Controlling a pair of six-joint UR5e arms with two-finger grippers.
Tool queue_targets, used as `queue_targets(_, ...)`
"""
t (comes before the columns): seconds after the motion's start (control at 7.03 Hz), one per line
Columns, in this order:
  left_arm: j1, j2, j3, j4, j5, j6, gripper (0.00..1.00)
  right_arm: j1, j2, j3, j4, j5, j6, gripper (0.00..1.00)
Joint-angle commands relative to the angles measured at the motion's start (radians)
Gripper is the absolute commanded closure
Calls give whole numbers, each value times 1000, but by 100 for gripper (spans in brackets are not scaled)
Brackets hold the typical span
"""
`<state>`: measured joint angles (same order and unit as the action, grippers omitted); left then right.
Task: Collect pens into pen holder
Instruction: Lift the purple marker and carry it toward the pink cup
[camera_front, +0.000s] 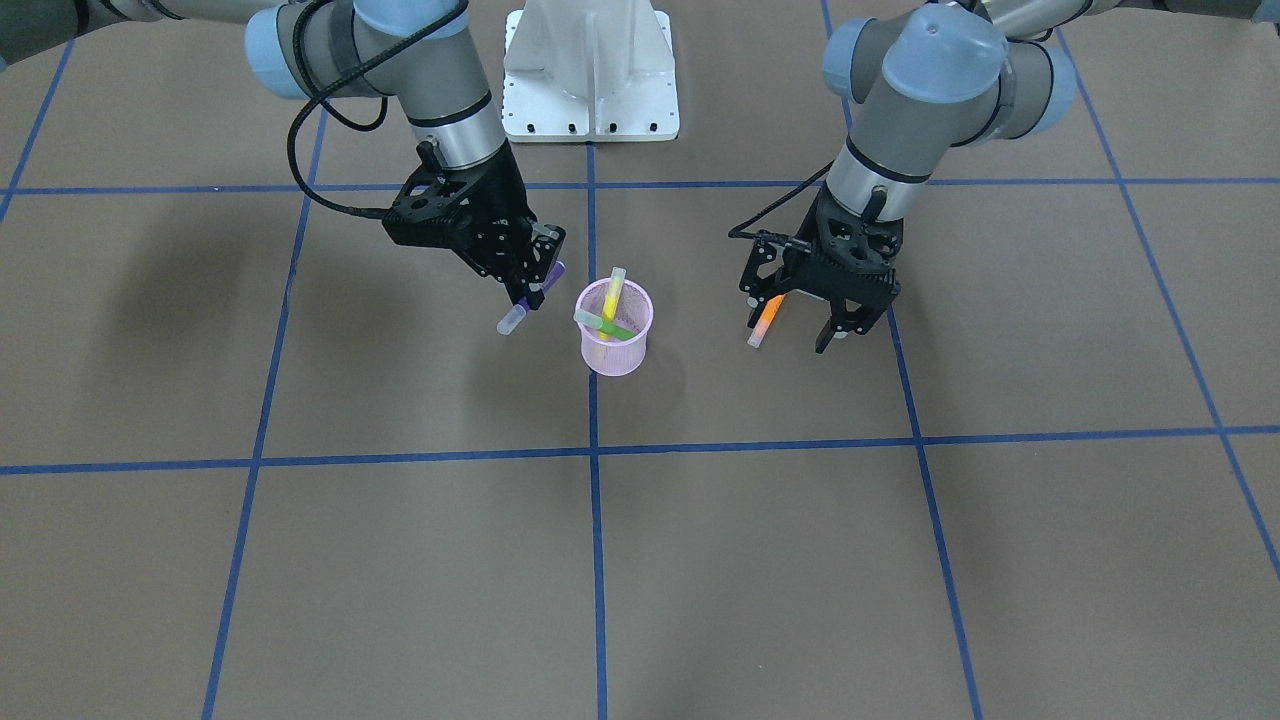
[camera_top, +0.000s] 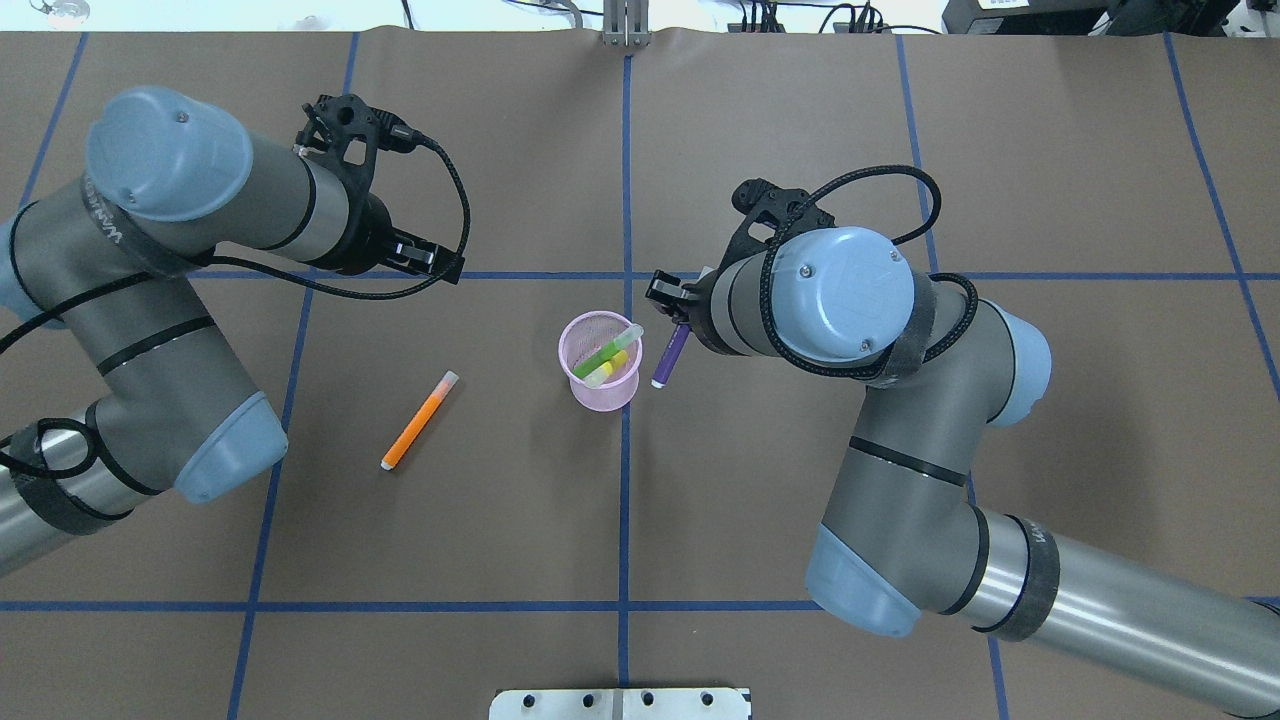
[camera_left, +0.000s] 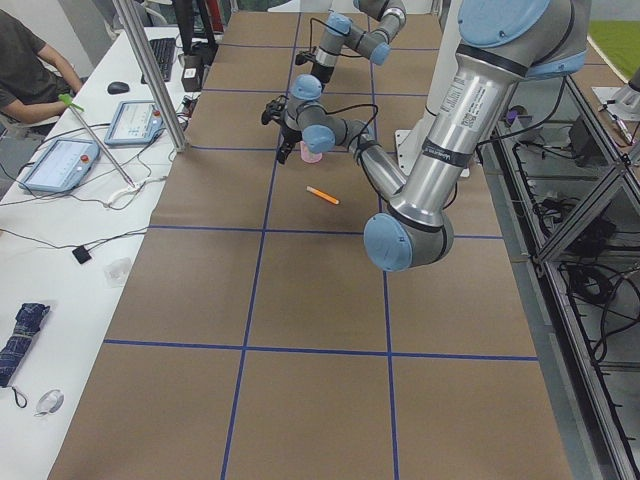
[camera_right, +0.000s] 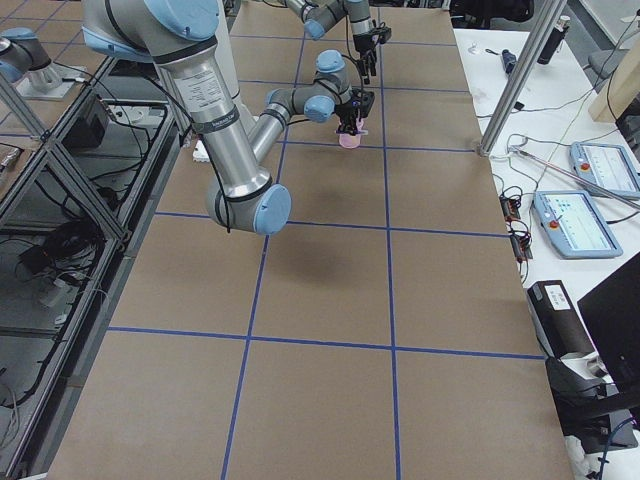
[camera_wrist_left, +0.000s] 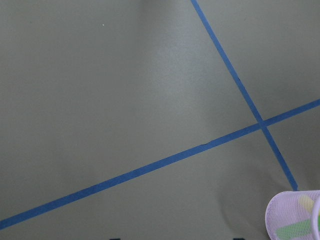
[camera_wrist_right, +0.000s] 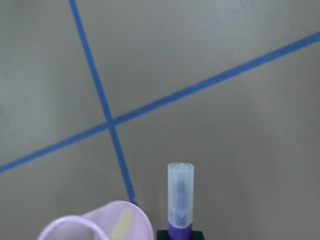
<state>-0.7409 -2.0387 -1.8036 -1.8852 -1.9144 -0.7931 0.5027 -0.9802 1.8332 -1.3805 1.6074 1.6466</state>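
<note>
Now 2 pens in holder; R hand grips purple pen, L hand released.

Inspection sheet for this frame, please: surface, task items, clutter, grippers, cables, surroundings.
Surface: brown table, blue tape grid.
Job's things: pen holder upright, green pen and yellow pen inside; orange pen lying on the table; purple pen held beside the holder.
Clutter: nothing seen.
Grippers: right gripper shut on the purple pen; left gripper open, empty.
Cables: left wrist cable and right wrist cable loop free of the pens.
Surroundings: side bench with tablets; seated operator.
</note>
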Motion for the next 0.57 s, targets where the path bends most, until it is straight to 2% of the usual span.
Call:
queue_targets(0.0, 2, 0, 1, 0, 0, 0, 19, -24, 21, -5, -2, -125, 2, 100)
queue_targets(0.28, 2, 0, 0, 0, 0, 0, 19, -39, 90, -76, -9, -182, -11, 100)
queue_targets(0.43, 2, 0, 0, 0, 0, 0, 19, -47, 101, -81, -9, -190, -34, 100)
